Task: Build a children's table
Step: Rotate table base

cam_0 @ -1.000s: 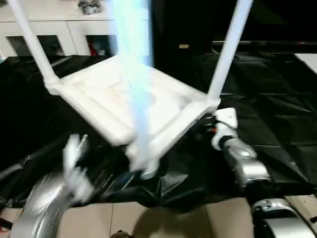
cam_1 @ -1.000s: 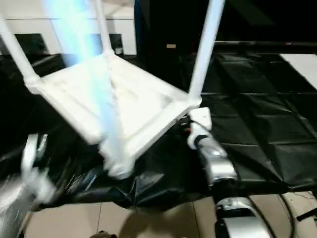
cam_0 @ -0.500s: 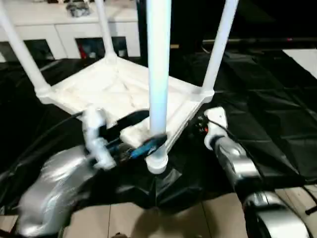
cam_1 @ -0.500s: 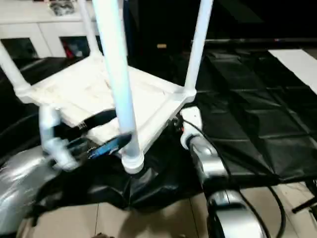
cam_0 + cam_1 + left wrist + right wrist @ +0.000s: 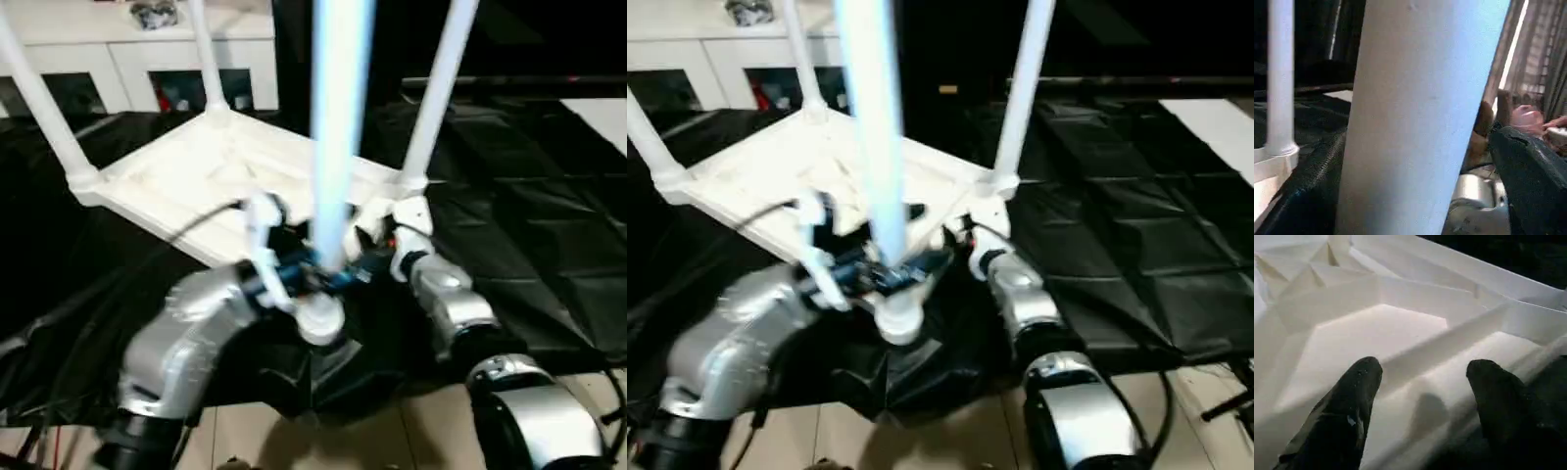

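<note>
Where left hand [image 5: 315, 269] nears leg [image 5: 338, 137], contact unclear.

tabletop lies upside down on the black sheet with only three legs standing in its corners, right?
Not three: the left eye view shows four legs standing, near, right, back and left. The tabletop does lie upside down on the black sheet.

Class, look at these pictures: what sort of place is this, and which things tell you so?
Probably an indoor workroom or lab: black plastic sheeting spread as a work surface, pale tiled floor, and a white cabinet with glass doors at the back.
</note>
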### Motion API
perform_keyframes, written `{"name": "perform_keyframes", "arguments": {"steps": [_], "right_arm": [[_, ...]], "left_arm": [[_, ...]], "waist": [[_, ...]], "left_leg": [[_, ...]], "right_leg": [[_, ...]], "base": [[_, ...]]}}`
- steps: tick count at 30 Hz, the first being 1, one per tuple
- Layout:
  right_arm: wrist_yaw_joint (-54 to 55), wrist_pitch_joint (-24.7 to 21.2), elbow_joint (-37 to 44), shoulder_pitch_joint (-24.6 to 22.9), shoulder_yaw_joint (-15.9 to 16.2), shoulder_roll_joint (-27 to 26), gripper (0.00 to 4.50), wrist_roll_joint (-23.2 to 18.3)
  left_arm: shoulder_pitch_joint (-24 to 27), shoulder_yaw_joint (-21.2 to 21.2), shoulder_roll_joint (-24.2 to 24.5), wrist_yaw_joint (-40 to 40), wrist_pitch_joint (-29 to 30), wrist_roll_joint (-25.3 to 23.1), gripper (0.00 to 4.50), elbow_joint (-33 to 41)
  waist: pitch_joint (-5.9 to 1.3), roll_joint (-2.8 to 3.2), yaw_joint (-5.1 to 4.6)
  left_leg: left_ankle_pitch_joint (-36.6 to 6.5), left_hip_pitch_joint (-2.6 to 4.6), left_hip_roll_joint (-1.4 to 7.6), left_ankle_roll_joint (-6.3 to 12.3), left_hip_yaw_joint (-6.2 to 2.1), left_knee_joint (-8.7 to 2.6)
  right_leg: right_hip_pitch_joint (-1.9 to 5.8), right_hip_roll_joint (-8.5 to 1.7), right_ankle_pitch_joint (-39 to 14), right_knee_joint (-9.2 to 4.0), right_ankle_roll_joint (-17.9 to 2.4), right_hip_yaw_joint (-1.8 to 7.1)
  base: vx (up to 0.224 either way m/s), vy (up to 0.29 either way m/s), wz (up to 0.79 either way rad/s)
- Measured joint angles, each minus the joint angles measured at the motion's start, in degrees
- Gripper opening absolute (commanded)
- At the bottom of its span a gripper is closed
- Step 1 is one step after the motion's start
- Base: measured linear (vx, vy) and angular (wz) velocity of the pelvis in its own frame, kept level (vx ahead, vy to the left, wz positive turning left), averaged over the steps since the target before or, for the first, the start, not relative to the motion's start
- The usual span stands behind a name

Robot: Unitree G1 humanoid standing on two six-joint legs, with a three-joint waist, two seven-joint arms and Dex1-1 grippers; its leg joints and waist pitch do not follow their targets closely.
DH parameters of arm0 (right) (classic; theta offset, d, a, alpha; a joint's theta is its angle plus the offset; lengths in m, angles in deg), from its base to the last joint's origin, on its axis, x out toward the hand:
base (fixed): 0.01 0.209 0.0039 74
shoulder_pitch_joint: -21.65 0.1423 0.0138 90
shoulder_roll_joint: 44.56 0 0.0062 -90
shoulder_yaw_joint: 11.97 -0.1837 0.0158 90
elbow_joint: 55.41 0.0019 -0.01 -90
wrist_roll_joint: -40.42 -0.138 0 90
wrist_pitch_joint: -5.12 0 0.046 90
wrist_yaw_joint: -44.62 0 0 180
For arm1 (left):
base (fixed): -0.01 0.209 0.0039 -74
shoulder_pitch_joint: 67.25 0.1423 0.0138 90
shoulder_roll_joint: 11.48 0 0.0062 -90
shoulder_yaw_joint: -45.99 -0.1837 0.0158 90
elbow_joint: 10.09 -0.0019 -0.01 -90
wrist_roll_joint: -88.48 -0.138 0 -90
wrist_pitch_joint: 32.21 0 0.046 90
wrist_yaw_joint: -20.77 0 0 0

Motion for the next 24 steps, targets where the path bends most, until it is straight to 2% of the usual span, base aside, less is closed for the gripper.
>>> {"name": "perform_keyframes", "arguments": {"steps": [4, 8, 12, 17, 20, 24], "right_arm": [[-0.22, 0.41, -0.64, 0.99, 0.67, -2.13, 3.18, 0.12], [-0.88, 1.38, -1.77, 1.11, 1.22, -4.31, 3.18, 0.17], [1.4, 2.98, -2.01, 1.13, 0.78, -3.78, 3.18, 0.56], [6.94, 5.35, -0.82, 1.26, -1.57, 1.8, 3.18, 0.72], [9.04, 5.36, -0.78, 1.26, -3.4, 5.81, 3.18, 0.88], [9.8, 4.23, -1.73, 1.24, -3.82, 10.95, 3.18, 1.41]], "left_arm": [[-1.14, -2.99, -1.16, -0.12, -1.38, -1.83, 4.49, -2.27], [-3.36, -4.39, -2.28, -0.19, -3.09, -4.0, 4.49, -6.84], [-4.85, -4.49, -2.65, 0.13, -5.46, -6.3, 4.49, -9.57], [-4.97, -4.41, -1.63, 0.46, -6.46, -7.56, 4.49, -10.87], [-4.97, -3.93, -0.95, 0.14, -7.28, -7.57, 4.49, -10.88], [-4.63, -2.27, 0.1, -0.07, -7.86, -7.55, 4.49, -10.71]], "waist": [[-0.16, 1.1, -0.13], [-0.05, 1.52, -0.12], [-0.01, 1.63, -0.09], [0.01, 1.67, -0.07], [0.01, 1.66, -0.06], [0.0, 1.59, -0.39]], "left_leg": [[-0.06, 0.01, -0.01, 0.09, -0.01, 0.03], [-0.06, 0.03, -0.01, 0.09, -0.03, 0.01], [-0.06, 0.01, -0.01, 0.09, -0.03, 0.01], [-0.05, 0.0, -0.03, 0.09, -0.02, 0.02], [-0.05, -0.04, -0.04, 0.1, -0.01, 0.02], [-0.05, -0.07, -0.03, 0.11, 0.0, 0.04]], "right_leg": [[0.12, -0.04, 0.04, -0.18, -0.05, -0.02], [0.13, -0.04, 0.09, -0.16, -0.12, -0.07], [0.13, -0.05, 0.17, -0.16, -0.22, -0.06], [0.13, -0.07, 0.2, -0.18, -0.2, -0.03], [0.11, -0.06, 0.17, -0.19, -0.16, -0.05], [0.07, -0.02, 0.12, -0.19, -0.08, -0.05]], "base": [[0.0, 0.0, 0.0], [0.0, 0.0, 0.0], [0.0, 0.0, 0.0], [0.0, 0.0, 0.0], [0.0, 0.0, 0.0], [0.0, 0.0, 0.0]]}}
